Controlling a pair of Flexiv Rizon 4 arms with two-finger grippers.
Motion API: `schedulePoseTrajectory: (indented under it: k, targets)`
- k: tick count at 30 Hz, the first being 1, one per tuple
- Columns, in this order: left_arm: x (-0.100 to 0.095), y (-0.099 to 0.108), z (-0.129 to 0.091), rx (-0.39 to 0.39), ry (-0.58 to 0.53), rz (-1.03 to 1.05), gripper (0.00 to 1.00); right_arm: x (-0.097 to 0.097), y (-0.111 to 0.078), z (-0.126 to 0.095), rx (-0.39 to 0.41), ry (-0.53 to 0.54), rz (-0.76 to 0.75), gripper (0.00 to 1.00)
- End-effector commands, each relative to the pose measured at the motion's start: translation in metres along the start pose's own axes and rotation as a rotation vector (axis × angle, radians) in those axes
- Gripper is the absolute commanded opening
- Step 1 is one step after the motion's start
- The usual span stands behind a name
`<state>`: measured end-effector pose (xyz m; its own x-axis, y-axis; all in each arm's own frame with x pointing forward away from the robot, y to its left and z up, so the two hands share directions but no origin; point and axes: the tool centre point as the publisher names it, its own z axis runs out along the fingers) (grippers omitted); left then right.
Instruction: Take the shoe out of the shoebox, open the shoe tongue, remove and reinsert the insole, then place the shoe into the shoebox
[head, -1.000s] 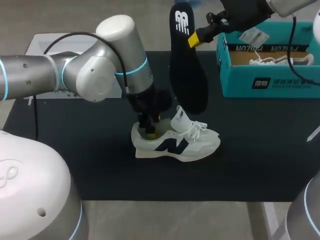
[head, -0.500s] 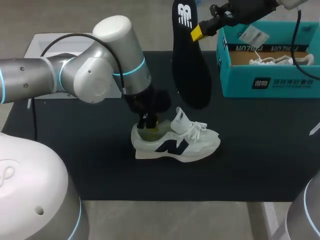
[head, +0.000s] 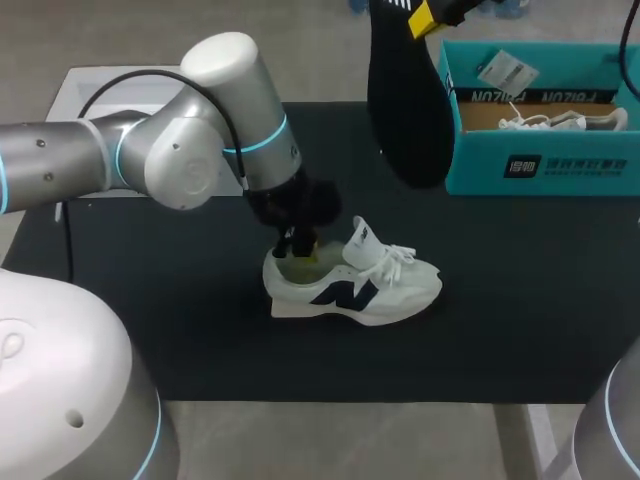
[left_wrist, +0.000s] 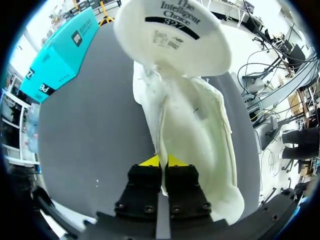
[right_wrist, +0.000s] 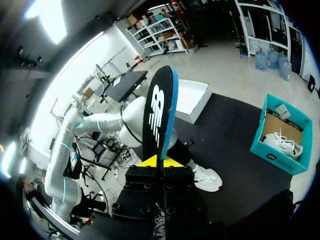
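Your bench carries the shoebox at its far right corner, lid off, with a second shoe lying inside. The shoe you are working on sits on its sole near the middle of the bench, toe toward the right edge. The insole is clear of it, hanging in the air toward the far edge, its lower end near the shoebox's left wall and well above the shoe. The tongue stands lifted, so the mouth of the shoe is open. Your left end effector is pressed together on the heel collar, pinning the shoe in place. Your right end effector pinches the insole by its side edge, below the logo. By my reading you are past the halfway mark: the shoe is out, the tongue is open and the insole is removed. What remains is to bring the insole down, feed it back through the opening and seat it flat, then lift the shoe into the shoebox beside the other one.
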<state>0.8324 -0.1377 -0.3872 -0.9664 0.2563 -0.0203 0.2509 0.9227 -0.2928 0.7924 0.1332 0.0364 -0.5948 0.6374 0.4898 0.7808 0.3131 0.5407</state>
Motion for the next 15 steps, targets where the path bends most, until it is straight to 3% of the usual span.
schedulePoseTrajectory:
  k: [1,7,10,15]
  targets:
    - [-0.001,-0.003,0.0,0.033,-0.002,0.085,0.0,-0.002,-0.002,0.003,-0.004,0.004,0.001,0.0]
    - [-0.013,-0.004,-0.014,0.072,0.093,0.288,0.0,-0.002,-0.002,0.003,-0.004,0.004,0.001,0.0]
    - [-0.022,-0.004,-0.02,0.006,0.084,0.4,0.0,-0.002,-0.002,0.003,-0.004,0.004,0.001,0.0]
    - [-0.035,-0.012,-0.038,-0.031,0.12,0.646,0.0,-0.002,-0.002,0.003,-0.004,0.004,0.001,0.0]
